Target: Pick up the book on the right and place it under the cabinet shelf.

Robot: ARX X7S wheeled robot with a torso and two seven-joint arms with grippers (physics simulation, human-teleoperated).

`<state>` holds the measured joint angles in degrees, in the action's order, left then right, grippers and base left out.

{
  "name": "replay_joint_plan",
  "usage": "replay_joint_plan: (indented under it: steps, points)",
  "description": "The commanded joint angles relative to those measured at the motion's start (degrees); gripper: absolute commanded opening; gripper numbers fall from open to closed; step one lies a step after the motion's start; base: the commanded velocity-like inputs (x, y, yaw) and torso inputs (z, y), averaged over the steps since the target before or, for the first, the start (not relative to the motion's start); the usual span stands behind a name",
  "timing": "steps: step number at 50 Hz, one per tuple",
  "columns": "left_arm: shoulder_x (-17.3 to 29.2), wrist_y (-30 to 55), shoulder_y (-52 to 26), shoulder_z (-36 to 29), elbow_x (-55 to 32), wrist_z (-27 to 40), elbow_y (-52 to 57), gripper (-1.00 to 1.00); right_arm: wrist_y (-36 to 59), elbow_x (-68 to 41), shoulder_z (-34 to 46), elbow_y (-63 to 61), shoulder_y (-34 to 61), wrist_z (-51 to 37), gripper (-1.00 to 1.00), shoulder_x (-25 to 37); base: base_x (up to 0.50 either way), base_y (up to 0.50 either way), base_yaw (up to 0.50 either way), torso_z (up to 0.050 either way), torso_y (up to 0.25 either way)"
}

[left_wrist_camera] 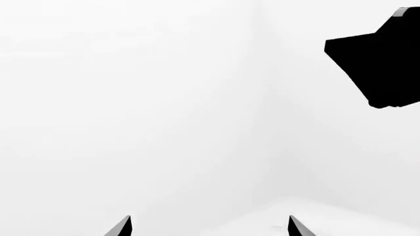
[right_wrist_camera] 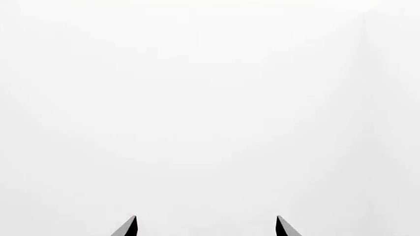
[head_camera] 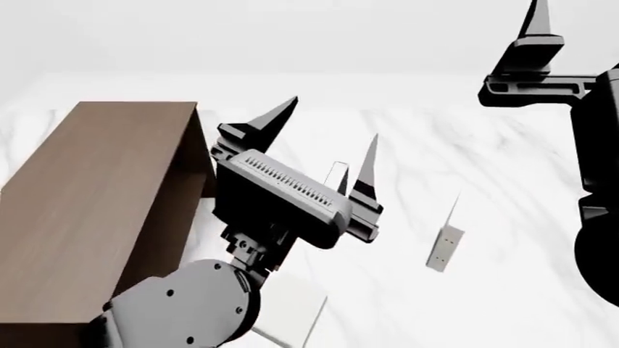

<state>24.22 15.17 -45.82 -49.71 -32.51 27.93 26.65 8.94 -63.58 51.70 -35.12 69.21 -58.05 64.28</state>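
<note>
Nothing has been picked up yet; the reach is judged not to have begun. The left claw (head_camera: pixel 324 138) is raised with its jaws spread and empty, and the right claw (head_camera: pixel 535 29), held high, shows parted tips in its wrist view. The thin pale grey book (head_camera: pixel 445 245) stands on edge on the white marbled table (head_camera: pixel 503 167), below the right claw and well apart from it. A long descent with jaws aligned across the cover is called for. The tall dark brown wood-grain cabinet (head_camera: pixel 97 196) stands beside the left claw; open table lies between.

Left arm: my left gripper (head_camera: pixel 324 138) raised at frame centre, fingers spread wide, tips toward one o'clock.
Right arm: my right gripper (head_camera: pixel 551 43) high at two o'clock, fingers parted.
</note>
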Motion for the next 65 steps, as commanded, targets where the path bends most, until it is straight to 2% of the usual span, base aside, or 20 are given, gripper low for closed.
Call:
replay_joint_plan:
  steps: [1, 20, 33, 40, 52, 65]
  points:
    - [-2.57, -3.88, 3.19, -2.45, 2.31, -0.99, -2.89, 1.0, 0.2, -0.06, -0.16, 0.54, 0.03, 0.14, 1.0, -0.2, 0.0, 0.0, 0.0, -0.016, -0.209]
    - [-3.76, -3.95, 4.13, -4.51, 4.11, 0.39, 0.3, 1.0, 0.97, 0.41, 0.11, 1.35, 0.22, 1.15, 1.0, -1.43, 0.0, 0.0, 0.0, -0.018, -0.204]
    - [-5.2, -6.35, 5.99, -6.54, 5.24, -0.79, -2.0, 1.0, 1.51, 0.54, 0.0, 1.9, 0.49, 1.45, 1.0, -1.66, 0.0, 0.0, 0.0, -0.019, -0.189]
    - [-6.37, -6.56, 6.48, -9.51, 9.77, -0.29, -3.85, 1.0, 1.34, 0.66, -0.03, 2.61, 0.26, 1.77, 1.0, -1.92, 0.0, 0.0, 0.0, -0.019, -0.188]
    - [-8.42, -12.03, 8.55, -9.75, 7.47, -3.85, -10.33, 1.0, 0.96, 1.14, 0.15, 3.48, -0.48, 2.15, 1.0, -2.51, 0.0, 0.0, 0.0, -0.019, -0.178]
    - [-10.28, -14.12, 8.8, -10.53, 7.16, -5.66, -13.32, 1.0, 0.74, 1.6, 0.62, 4.65, -1.3, 2.87, 1.0, -3.51, 0.0, 0.0, 0.0, -0.016, -0.142]
